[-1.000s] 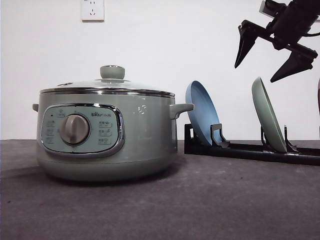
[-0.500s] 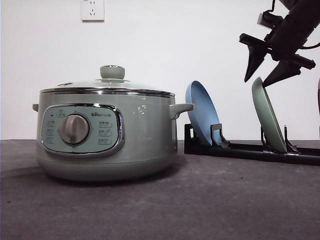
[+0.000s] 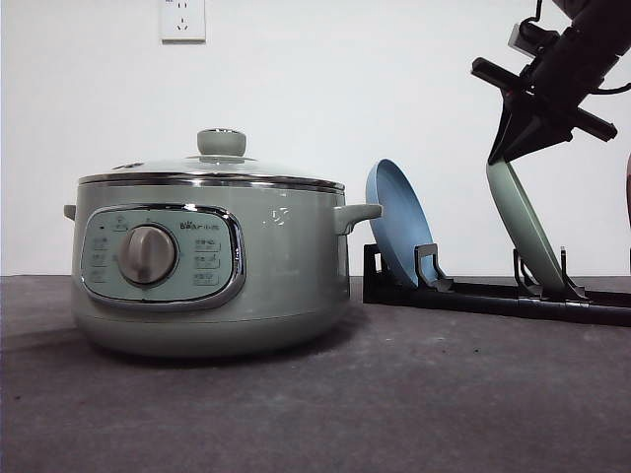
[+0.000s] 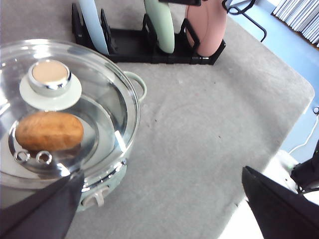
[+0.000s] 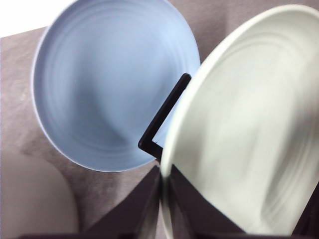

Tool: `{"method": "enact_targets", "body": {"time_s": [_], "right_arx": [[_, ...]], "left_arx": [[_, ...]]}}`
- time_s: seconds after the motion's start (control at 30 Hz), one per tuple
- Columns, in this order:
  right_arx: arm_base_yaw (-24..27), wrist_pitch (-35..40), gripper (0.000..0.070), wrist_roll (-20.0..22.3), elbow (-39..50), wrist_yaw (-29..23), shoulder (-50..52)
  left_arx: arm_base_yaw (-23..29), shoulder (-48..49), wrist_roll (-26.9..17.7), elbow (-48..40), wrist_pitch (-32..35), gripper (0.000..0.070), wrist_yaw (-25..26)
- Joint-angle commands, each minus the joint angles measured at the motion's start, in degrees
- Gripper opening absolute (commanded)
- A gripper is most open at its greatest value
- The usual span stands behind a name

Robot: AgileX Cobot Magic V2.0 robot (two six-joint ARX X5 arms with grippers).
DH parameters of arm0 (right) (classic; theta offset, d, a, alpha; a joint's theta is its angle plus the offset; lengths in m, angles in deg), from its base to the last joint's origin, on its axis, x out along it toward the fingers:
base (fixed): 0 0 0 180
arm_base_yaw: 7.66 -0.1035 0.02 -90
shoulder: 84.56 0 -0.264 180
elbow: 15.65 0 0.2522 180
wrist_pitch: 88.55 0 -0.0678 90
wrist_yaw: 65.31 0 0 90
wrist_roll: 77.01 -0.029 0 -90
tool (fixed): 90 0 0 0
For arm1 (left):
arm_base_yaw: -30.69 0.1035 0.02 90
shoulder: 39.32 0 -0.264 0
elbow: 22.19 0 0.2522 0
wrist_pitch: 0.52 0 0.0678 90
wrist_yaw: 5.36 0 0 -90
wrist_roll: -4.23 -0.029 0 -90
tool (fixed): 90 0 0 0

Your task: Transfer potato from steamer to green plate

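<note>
- While my left gripper (image 4: 159, 209) hangs with its fingers spread wide, just this side of the steamer (image 3: 212, 261), the potato (image 4: 49, 131) lies inside under the glass lid (image 4: 60, 107), its long axis crosswise.
- Farther right, the green plate (image 3: 527, 232) stands on edge in the rack (image 3: 493, 291), leaning.
- At its top rim my right gripper (image 3: 521, 133) pinches the plate, arm reaching down from above; lifting straight along the lean looks right.
</note>
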Motion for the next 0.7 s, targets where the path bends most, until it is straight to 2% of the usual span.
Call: {"method": "enact_targets", "body": {"time_s": [0.0,0.4,0.67], "right_arx": [[-0.23,1.11,0.0002,-0.55,-1.38,0.91,2.53],[-0.28,-0.17,0.0002,0.24,-1.38,3.91,17.41],[-1.11,-8.81,0.0002,4.12,-1.38,6.76,26.13]], "left_arx": [[-0.26,-0.39,-0.81,1.53,0.19,0.0636,0.57],[-0.28,-0.39,-1.03,1.53,0.16,0.0636,0.57],[-1.09,-0.42,-1.23,1.53,0.18,0.0636,0.57]]}}
